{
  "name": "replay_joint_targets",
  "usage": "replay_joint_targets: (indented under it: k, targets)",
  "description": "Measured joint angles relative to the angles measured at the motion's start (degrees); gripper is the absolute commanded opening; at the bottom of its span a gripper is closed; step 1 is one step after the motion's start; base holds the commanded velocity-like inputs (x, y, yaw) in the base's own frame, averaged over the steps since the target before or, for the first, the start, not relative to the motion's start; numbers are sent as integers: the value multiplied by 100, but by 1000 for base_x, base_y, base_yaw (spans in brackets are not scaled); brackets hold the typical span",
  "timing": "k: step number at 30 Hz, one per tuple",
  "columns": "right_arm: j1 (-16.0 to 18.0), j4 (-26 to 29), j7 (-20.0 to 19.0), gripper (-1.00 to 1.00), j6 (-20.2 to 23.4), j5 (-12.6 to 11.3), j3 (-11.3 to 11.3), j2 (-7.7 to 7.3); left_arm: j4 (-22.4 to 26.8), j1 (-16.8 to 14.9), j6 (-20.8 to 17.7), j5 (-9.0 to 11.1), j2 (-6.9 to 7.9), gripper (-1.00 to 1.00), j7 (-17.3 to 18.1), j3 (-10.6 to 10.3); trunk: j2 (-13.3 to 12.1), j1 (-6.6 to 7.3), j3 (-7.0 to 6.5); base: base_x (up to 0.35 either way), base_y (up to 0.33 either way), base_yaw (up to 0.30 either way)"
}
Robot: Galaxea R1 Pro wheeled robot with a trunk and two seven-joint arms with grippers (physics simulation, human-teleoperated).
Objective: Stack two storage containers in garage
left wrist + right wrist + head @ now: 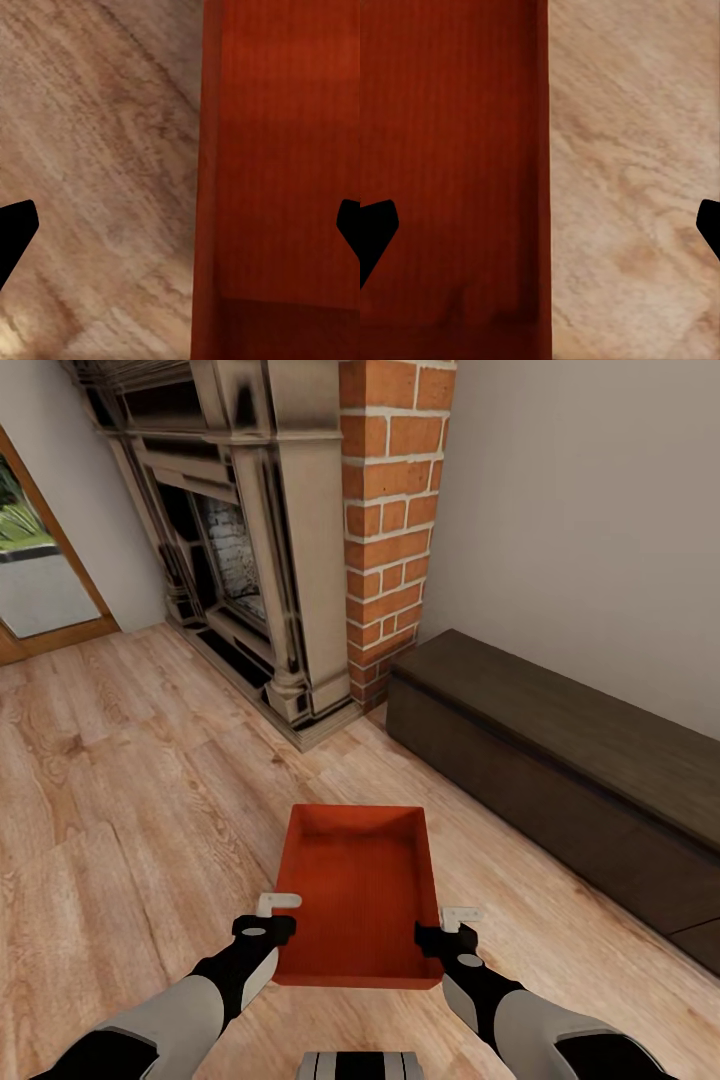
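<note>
One bin (360,890) sits on the wood floor (120,790) between the two tools, near the fireplace (250,530). The left tool (275,915) is at the bin's left wall and the right tool (452,925) at its right wall, both toward the near end. In both wrist views the dark fingertips (16,229) (376,229) stand wide apart, each tool's jaws astride a bin wall (206,180) (544,180), one finger inside and one outside. Nothing is gripped yet, by the look of it.

Step, as I judge it: two-handed pickup. To do it well, keep each wall centred in the gap, lower until the rim is well in, close both sides together, then lift level so the thin walls don't flex or slip.

Count:
- bins: one
- tools: two
- fireplace: one
- brick column (390,520): one
- dark low bench (560,780) beyond the right tool: one
- glass door (35,570) far off past the left tool: one
</note>
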State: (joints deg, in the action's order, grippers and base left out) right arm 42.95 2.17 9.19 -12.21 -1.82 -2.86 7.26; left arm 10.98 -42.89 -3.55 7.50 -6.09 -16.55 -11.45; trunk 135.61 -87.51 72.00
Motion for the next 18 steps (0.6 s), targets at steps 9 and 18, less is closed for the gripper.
replay_joint_targets:
  k: [9, 18]
  targets:
    - [0, 0, 32, 100, -2, -1, 0, -7, -2, 0, 0, 0, -4, 100, 9, 0, 0, 0, 0, 0, 0, 0]
    - [0, 0, 50, 100, -9, -1, 1, -7, -2, 0, 0, 1, 0, 100, 8, 0, 159, -87, 71, 0, 0, 0]
